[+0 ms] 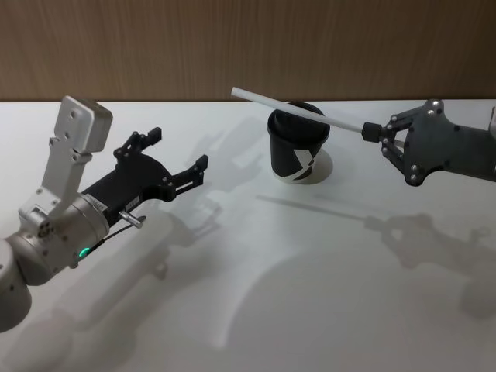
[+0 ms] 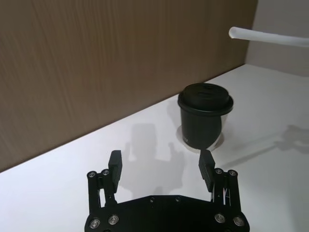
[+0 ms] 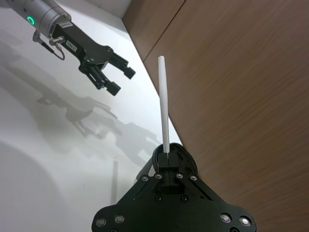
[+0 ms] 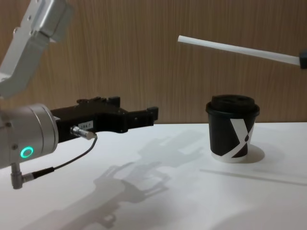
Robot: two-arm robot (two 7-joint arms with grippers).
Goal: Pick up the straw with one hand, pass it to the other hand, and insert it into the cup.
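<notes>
My right gripper [image 1: 372,132] pinched the straw [image 1: 298,109] over the cup [image 1: 298,155] — handover next; left gripper [image 1: 179,148] hung open, empty.

We can read just one sign: a big white mark [image 1: 304,161] shaped like the letter X. It stands on the side of the black cup [image 1: 287,149], low down near the white bottom edge. It shows from the head and from the chest. A small white label [image 3: 71,46] sits on the body of the left gripper [image 1: 179,147], but its dark print is too tiny for us to read.
</notes>
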